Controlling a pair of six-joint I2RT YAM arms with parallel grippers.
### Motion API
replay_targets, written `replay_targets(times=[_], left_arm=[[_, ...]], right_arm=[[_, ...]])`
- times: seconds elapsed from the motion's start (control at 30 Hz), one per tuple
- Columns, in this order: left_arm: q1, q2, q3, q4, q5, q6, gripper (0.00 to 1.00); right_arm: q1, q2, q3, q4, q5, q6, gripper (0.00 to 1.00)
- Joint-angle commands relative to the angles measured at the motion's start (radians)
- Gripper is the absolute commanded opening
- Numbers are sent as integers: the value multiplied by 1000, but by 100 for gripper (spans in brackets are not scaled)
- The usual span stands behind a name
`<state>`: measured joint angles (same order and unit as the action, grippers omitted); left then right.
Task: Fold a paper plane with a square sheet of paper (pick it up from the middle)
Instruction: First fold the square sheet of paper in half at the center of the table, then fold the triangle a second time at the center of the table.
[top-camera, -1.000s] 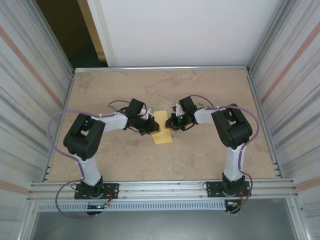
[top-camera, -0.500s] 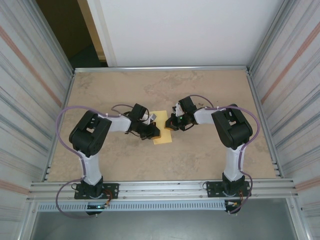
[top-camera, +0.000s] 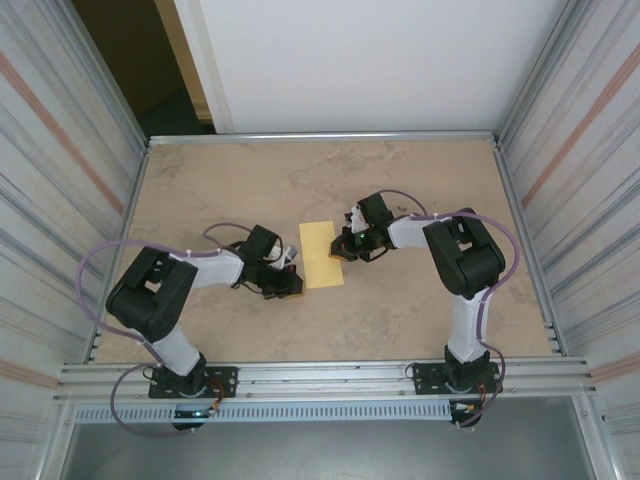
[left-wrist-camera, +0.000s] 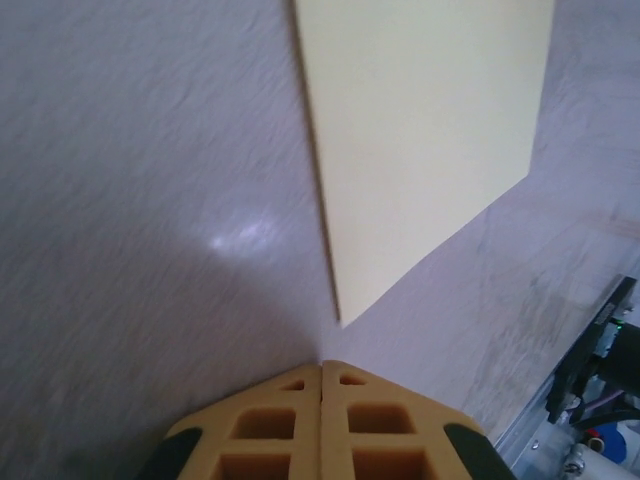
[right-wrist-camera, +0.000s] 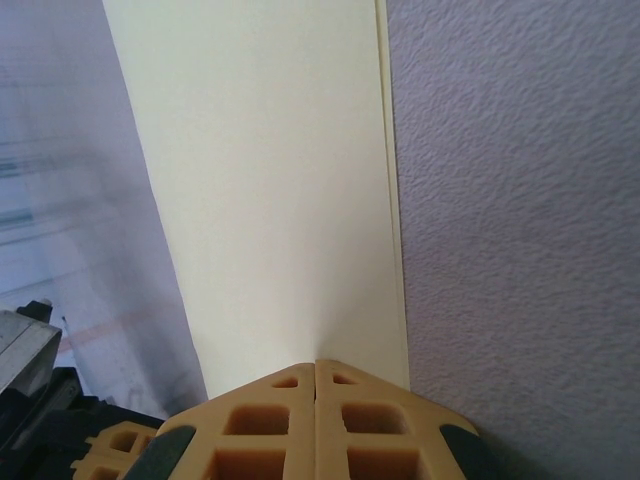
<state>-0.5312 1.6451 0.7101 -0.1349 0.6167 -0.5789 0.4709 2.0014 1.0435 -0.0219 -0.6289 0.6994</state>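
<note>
Pale-yellow square sheet of paper lies at middle of surface, folded double. Right gripper fully closed, empty, tip on layered edge, probably pinning it flat. Left gripper closed, empty, just beside near corner.

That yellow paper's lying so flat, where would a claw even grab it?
The paper lies flat on the table, so nothing stands up to pinch from above. Likely best: its layered edge, coming in low along the table from that side, where a claw finger could slip under the thin layers.
</note>
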Motion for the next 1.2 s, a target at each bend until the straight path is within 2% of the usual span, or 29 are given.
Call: replay_targets(times=[0.0, 0.13, 0.23, 0.43, 0.63, 0.8, 0.93, 1.03, 1.17], left_arm=[[12, -79, 17, -69, -52, 16, 7], [20, -110, 42, 27, -68, -60, 8], [19, -73, 87, 79, -78, -114, 9], [18, -3, 136, 162, -138, -207, 15], [-8, 25, 178, 163, -161, -278, 31], [-24, 64, 222, 164, -158, -286, 38], [-25, 110, 272, 129, -172, -272, 42], [-24, 141, 291, 123, -168, -271, 44], [-25, 174, 312, 108, -155, -268, 46]], right_arm=[[-8, 148, -138, -282, 305, -13, 4], [-2, 81, -129, -256, 248, 14, 4], [0, 5, -105, -216, 176, 57, 5], [16, -162, -36, -122, 55, 132, 16], [-5, -357, -108, -156, 185, 143, 41], [-34, -491, -236, -149, 268, 111, 59], [-44, -585, -313, -117, 337, 116, 69], [-44, -632, -346, -119, 388, 137, 72], [-45, -671, -385, -88, 353, 183, 74]])
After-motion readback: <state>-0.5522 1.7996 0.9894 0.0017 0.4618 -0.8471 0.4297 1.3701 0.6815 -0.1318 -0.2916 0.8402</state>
